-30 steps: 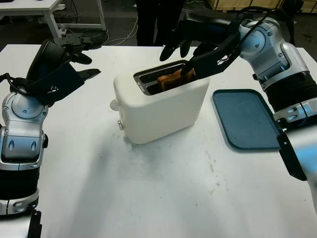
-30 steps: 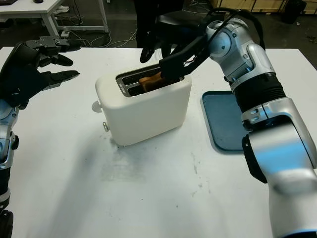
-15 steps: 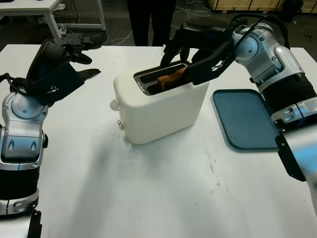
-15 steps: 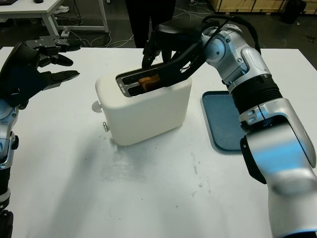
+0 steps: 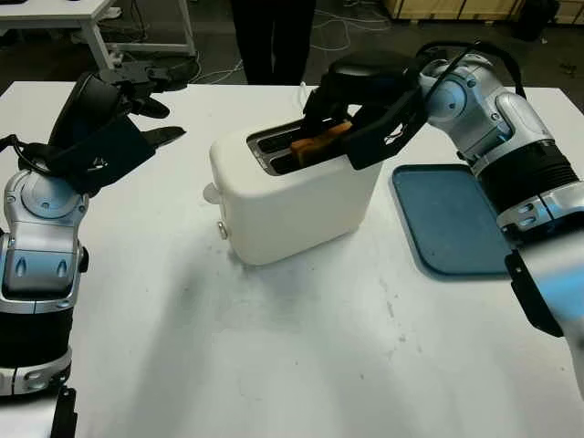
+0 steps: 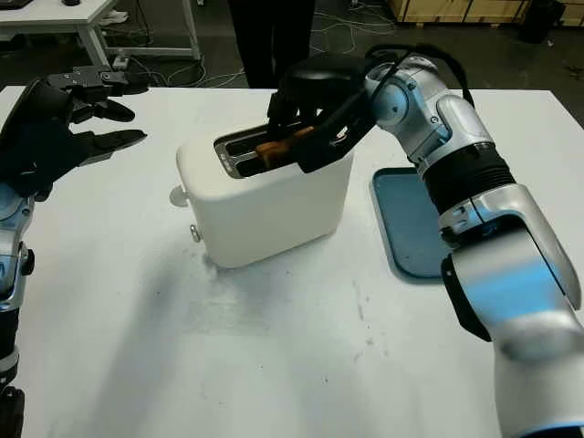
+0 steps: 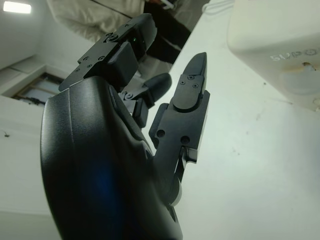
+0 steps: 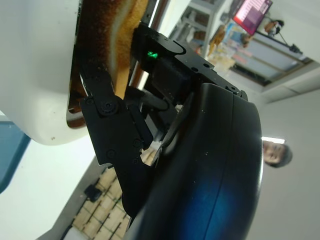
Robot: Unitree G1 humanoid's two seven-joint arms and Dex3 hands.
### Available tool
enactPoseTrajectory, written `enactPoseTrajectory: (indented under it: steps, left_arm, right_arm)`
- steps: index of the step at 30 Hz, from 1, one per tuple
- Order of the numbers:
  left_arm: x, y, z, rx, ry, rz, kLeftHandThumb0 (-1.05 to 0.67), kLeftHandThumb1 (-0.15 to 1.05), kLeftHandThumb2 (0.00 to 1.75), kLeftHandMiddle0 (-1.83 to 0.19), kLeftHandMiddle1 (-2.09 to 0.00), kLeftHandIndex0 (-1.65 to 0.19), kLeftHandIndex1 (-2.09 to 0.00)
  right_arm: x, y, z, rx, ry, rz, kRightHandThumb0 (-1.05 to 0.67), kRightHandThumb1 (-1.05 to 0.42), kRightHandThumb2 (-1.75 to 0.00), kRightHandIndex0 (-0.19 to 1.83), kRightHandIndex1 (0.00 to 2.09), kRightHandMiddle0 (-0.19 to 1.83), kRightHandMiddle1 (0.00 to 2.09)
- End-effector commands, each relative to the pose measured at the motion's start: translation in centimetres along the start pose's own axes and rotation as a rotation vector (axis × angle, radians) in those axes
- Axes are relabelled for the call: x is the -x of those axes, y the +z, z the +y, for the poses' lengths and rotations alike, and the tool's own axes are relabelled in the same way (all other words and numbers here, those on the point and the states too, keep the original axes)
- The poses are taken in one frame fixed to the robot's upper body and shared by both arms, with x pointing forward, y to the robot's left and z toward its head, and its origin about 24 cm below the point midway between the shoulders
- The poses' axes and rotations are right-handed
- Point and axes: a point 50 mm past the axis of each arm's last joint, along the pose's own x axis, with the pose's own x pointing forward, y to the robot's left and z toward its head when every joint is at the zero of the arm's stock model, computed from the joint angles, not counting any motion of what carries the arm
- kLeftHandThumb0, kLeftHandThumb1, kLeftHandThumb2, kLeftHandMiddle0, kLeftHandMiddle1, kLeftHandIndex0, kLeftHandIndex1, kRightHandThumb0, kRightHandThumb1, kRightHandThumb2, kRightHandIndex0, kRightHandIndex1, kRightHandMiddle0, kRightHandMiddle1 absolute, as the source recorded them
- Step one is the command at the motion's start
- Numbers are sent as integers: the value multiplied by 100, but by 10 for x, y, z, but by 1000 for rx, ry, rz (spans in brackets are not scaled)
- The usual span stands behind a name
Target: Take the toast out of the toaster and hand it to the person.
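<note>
The right hand [image 5: 351,114] hovered over the white toaster [image 5: 292,196] at the counter's [image 5: 274,365] middle, fingers pinching the toast [image 5: 319,141] that stood in the near slot. The left hand [image 5: 114,114], open, was raised near the counter's far left corner. A blue tray [image 5: 452,219] lay near the right edge.

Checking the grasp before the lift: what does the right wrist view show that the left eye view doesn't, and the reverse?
The right wrist view gives the close look: the right hand has fingers on both faces of the toast, which sits in its slot. The left eye view gives the layout: the left hand, open, is raised above the table left of the toaster. The whole blue tray lies on the other side, and a person stands beyond. Both show toast, toaster and right hand.
</note>
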Motion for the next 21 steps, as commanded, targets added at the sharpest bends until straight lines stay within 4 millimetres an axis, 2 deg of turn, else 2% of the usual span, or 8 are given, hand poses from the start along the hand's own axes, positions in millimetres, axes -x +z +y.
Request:
enactPoseTrajectory:
  steps: [1, 3, 10, 11, 14, 15, 18, 21]
  left_arm:
    - [0, 2, 1, -2, 5, -11, -13, 91, 1, -36, -94, -60, -23]
    - [0, 2, 0, 3, 6, -11, -13, 91, 1, -36, -94, -60, -23]
    - [0, 1, 0, 3, 7, -10, -13, 91, 1, -36, -94, -60, -24]
    - [0, 1, 0, 2, 7, -7, -14, 91, 1, -36, -94, -60, -24]
    - [0, 1, 0, 3, 4, -7, -13, 91, 1, -36, -94, -59, -25]
    - [0, 1, 0, 5, 4, -11, -12, 91, 1, -35, -94, -59, -25]
    - [1, 1, 0, 7, 5, -17, -11, 91, 1, -36, -95, -59, -25]
    - [1, 0, 0, 3, 9, -11, -11, 91, 1, -36, -95, -59, -26]
  right_arm:
    - [0, -3, 17, 22, 50, 3, -38, -72, -1, 86, 71, 110, 7]
    - [0, -3, 21, 34, 64, 9, -41, -76, -1, 88, 93, 114, 7]
    - [5, -1, 24, 75, 9, -34, -32, -87, -1, 93, 139, 119, 14]
    - [6, -1, 24, 80, -11, -48, -32, -88, -1, 92, 150, 117, 27]
    - [7, -2, 24, 112, -71, -71, -33, -91, -3, 93, 172, 73, 140]
    - [7, -2, 24, 124, -90, -74, -34, -92, -6, 95, 173, 68, 157]
    - [7, -3, 24, 138, -164, -81, -37, -92, -19, 98, 174, 68, 173]
    - [7, -4, 24, 199, -269, -73, -46, -92, -19, 103, 175, 75, 174]
